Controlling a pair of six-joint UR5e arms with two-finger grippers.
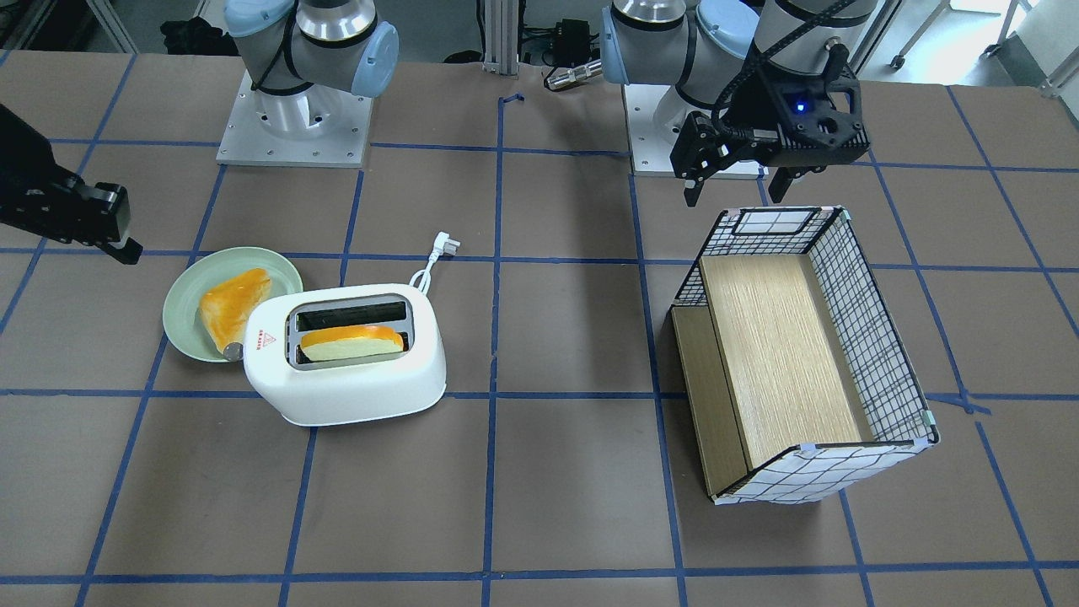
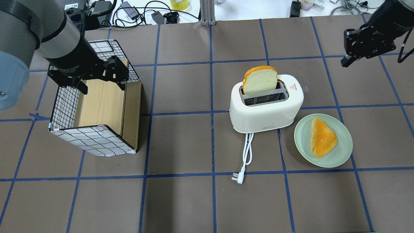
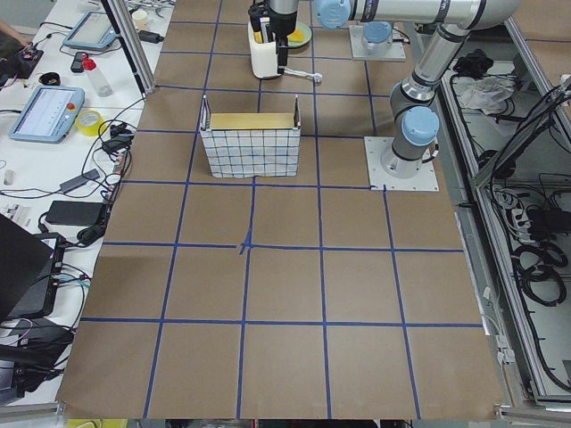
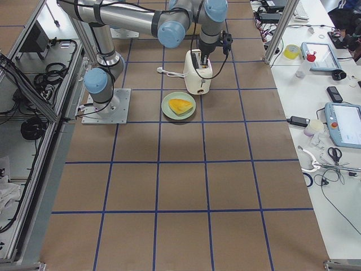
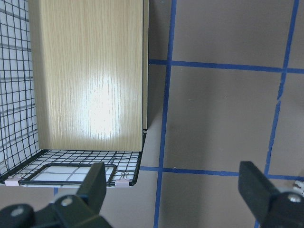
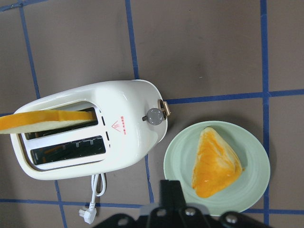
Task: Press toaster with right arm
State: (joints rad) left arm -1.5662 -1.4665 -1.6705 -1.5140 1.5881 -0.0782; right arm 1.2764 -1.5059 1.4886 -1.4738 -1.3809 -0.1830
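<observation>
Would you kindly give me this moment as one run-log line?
right gripper: shut, aloft, clear of toaster | bread slice: standing high in slot | lever: not yet pressed | left gripper: open over basket

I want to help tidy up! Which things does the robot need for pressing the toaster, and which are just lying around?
Needed for the job:
- toaster
- side lever
- right gripper

Just lying about:
- bread slice standing in a slot
- checked basket
- green plate
- orange toast piece on the plate
- left gripper, open above the basket
</observation>
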